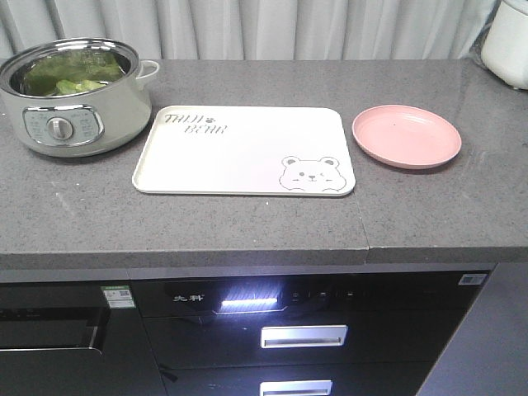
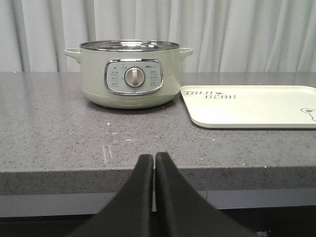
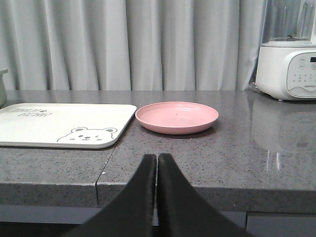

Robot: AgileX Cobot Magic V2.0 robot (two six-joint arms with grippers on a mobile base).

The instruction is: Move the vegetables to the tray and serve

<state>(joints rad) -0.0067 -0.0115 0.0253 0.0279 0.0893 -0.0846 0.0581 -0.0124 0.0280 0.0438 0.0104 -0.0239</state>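
Two sets of fingers: both black pairs are pressed together with only a thin seam between them, and neither pinches anything.
Left side: my left fingers point(image 2: 140, 197) are held well above the near edge of the table point(image 1: 206, 223), pointing toward the pot point(image 2: 131, 79), well apart from it.
Right side: my right fingers point(image 3: 145, 197) are held well above the same near edge, pointing between the tray's right end and the pink plate point(image 3: 177, 117), and touch neither.
Vegetables: the vegetables point(image 1: 70, 74) lie inside the pot at the far left of the table, green leaves below the steel rim. From the left wrist view I cannot see them, because the pot wall hides them.
Pot: pale green, with a round dial on its near face and a small handle on each side. It stands just left of the tray and is not touching it.
Tray: the tray point(image 1: 239, 148) lies flat in the middle of the table. Its lettering is at the far left corner, and the bear drawing is at the near right corner.
Pink plate: round and shallow, just right of the tray with a narrow gap between them.
White appliance point(image 3: 289, 69): stands at the far right corner of the table, well apart from the plate.
Backdrop: a grey curtain point(image 1: 289, 29) hangs behind the table.
Below the table: dark cabinet fronts with pale drawer handles point(image 1: 304, 337).
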